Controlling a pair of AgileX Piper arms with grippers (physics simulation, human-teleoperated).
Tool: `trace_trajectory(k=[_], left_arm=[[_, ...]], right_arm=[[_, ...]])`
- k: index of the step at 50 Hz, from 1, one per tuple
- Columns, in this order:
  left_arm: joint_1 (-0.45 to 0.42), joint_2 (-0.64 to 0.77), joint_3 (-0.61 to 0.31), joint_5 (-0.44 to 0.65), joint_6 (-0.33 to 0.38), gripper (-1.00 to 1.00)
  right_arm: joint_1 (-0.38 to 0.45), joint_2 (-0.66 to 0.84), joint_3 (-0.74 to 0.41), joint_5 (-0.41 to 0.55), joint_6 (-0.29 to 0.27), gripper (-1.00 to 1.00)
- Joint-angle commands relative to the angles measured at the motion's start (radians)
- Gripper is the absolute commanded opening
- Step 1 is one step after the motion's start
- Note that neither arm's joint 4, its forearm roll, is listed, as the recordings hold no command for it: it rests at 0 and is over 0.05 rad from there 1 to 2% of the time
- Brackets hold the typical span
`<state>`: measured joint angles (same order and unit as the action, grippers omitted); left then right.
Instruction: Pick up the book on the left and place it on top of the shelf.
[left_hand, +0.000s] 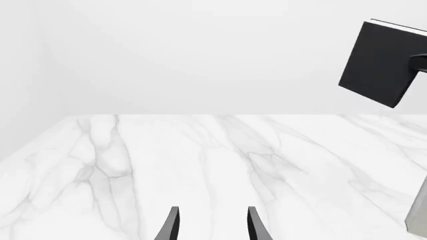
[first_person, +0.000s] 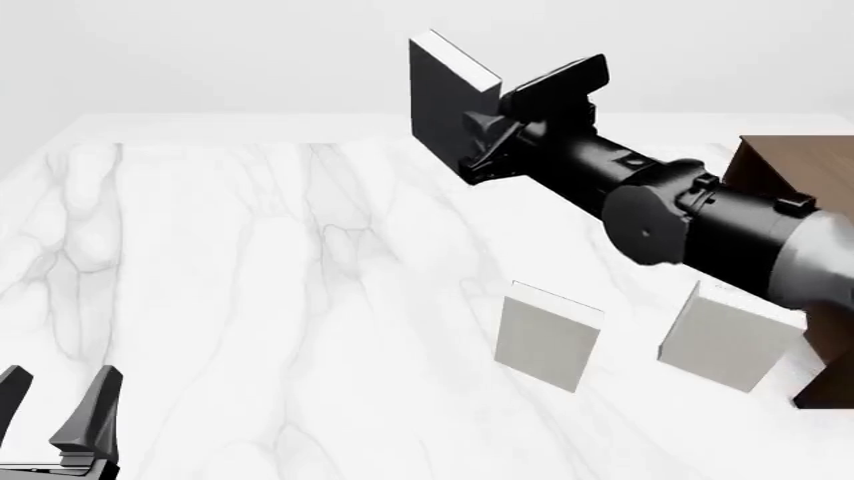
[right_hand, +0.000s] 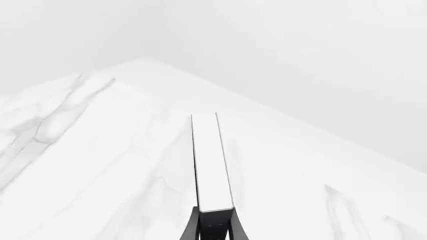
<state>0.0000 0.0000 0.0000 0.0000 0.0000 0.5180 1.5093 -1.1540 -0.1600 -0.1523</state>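
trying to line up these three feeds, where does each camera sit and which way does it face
Left wrist view: behind the left gripper, looking across the white marble table; its two fingertips show.
Front view: fixed above the arms' side, facing forward and down; left gripper, right gripper and arm show, plus the dark brown wooden shelf and two white-covered books.
Right wrist view: behind the right gripper, along the white page edge.
All three views show the black-covered book, held off the table.

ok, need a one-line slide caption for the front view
Right pincer holds the black book aloft above the marble table, two white books standing below, shelf at right.
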Motion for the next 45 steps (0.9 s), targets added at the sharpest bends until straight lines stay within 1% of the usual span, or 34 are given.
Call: trace_trajectory(k=[1, 5, 14, 16, 20, 35, 41, 45], left_arm=[[0.0, 0.0, 0.0, 0.0, 0.0, 1.0], [0.0, 0.0, 0.0, 0.0, 0.0, 1.0], [0.0, 0.0, 0.0, 0.0, 0.0, 1.0], [0.0, 0.0, 0.0, 0.0, 0.0, 1.0], [0.0, 0.0, 0.0, 0.0, 0.0, 1.0], [0.0, 0.0, 0.0, 0.0, 0.0, 1.0], [0.0, 0.0, 0.0, 0.0, 0.0, 1.0], [0.0, 0.0, 0.0, 0.0, 0.0, 1.0]], right_arm=[[-0.047, -0.109, 0.046, 0.031, -0.015, -1.0], [-0.056, -0.13, 0.05, 0.048, -0.022, -1.0], [-0.075, -0.187, 0.055, 0.1, -0.057, -1.0], [-0.085, -0.198, 0.052, 0.122, -0.08, -1.0], [-0.109, -0.236, 0.053, 0.16, -0.101, -1.0], [-0.204, -0.367, 0.099, 0.245, -0.157, -1.0], [-0.227, -0.402, 0.108, 0.269, -0.17, -1.0], [-0.252, -0.423, 0.102, 0.286, -0.196, -1.0]])
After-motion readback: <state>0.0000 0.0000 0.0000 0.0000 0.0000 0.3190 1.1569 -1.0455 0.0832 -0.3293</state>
